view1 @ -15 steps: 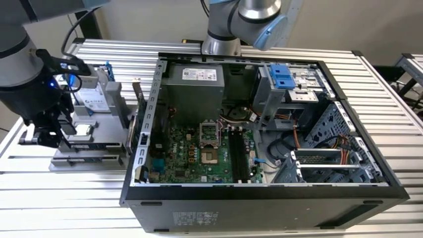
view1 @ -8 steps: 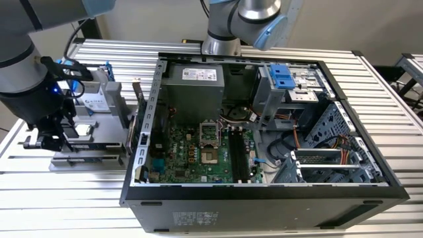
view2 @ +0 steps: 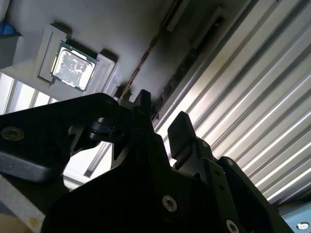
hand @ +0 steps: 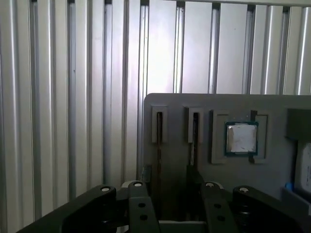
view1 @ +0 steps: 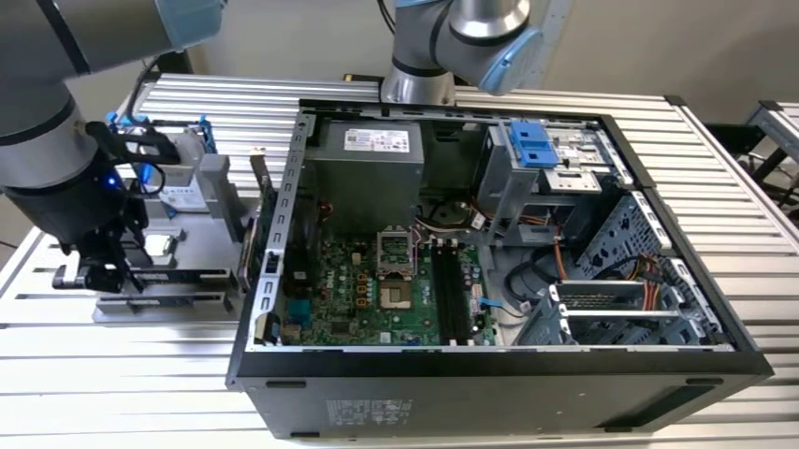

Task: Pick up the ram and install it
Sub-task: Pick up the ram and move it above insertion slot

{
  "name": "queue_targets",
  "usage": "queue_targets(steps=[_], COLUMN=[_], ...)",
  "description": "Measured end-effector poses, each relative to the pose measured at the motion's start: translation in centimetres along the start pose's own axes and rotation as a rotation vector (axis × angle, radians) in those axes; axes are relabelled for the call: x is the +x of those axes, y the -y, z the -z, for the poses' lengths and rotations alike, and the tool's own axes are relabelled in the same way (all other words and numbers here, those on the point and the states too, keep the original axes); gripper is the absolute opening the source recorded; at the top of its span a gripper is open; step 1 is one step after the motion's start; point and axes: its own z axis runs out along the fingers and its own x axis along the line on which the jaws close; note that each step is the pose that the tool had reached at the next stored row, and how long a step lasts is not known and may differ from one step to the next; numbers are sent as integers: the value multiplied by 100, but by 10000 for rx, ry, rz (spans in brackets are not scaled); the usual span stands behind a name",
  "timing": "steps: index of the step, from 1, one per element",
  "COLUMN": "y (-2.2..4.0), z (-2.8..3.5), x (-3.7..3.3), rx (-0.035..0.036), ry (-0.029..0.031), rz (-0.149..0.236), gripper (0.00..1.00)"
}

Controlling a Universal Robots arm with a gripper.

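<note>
The ram (view2: 147, 51) stands on edge in a slot of the grey tray (hand: 272, 107), with the open claw (view2: 162, 106) close by. It is probably light, stiff and fragile; better to pinch its flat faces midway.

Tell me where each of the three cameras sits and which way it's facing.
Exterior view: off the arm, high, looking down into the open computer case on the slatted table; the arm and gripper hang over the grey tray at the exterior view's left.
First wrist view: on the wrist, looking past the gripper onto the tray and its processor chip.
Second wrist view: low beside the gripper, looking obliquely across the tray.
Shared: both wrist views show the gripper, tray and processor chip.
</note>
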Motion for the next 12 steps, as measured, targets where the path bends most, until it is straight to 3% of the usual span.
queue_targets(steps=[12], y=[2], z=[-187], x=[17], rx=[-11], ry=[-5], rz=[-3], gripper=[100])
